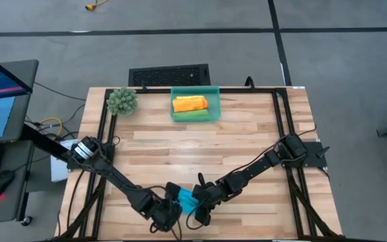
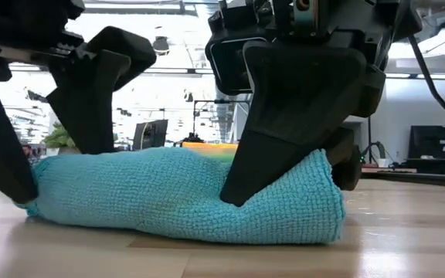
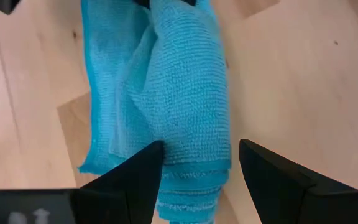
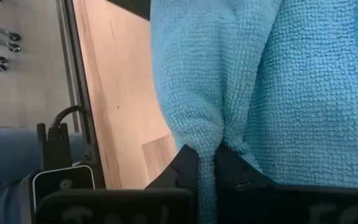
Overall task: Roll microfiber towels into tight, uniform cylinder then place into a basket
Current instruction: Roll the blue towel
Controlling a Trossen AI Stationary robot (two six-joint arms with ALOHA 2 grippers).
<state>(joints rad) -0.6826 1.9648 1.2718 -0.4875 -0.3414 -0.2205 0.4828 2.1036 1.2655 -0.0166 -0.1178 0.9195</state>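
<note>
Two pincers, right pincer [image 4: 207, 165] pinching blue towel [image 2: 184, 193] fold, left pincer [image 3: 201, 165] spread, tips in view.

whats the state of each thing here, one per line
blue towel: rolled loosely, lying on the table near its front edge
left gripper: open, straddling one end of the roll
right gripper: shut on a fold of the blue towel
basket: upright at the table's far side, holding two rolls
orange towel: rolled, in the basket
green towel: rolled, in the basket beside the orange one
</note>
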